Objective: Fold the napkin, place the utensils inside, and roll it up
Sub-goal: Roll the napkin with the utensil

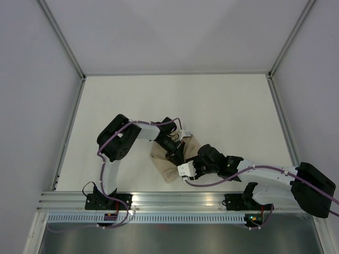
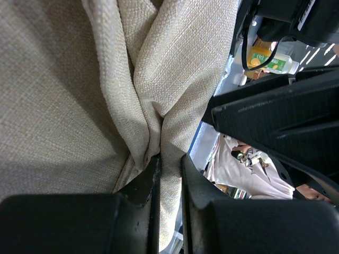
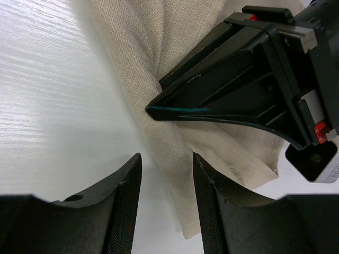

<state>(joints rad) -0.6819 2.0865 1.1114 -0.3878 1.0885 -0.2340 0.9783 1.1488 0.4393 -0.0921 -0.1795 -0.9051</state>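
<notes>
The tan napkin [image 1: 168,165] lies bunched on the white table just ahead of the arms. My left gripper [image 1: 179,150] sits over its near right part, shut on a raised fold of the cloth [image 2: 175,63], which runs up between the two fingers [image 2: 143,185]. My right gripper [image 1: 192,168] is at the napkin's right edge with its jaws open. A loose edge of the napkin [image 3: 127,47] lies below the gap between its fingers [image 3: 124,190], which do not pinch it. The left gripper's fingers [image 3: 222,95] press into the cloth just beyond. The utensils are out of view.
The white table [image 1: 212,106] spreads behind and to both sides of the napkin, bounded by grey walls with metal frame posts [image 1: 69,143]. An aluminium rail [image 1: 175,200] holding both arm bases runs along the near edge. The right arm's black body [image 2: 280,116] crowds close beside the left gripper.
</notes>
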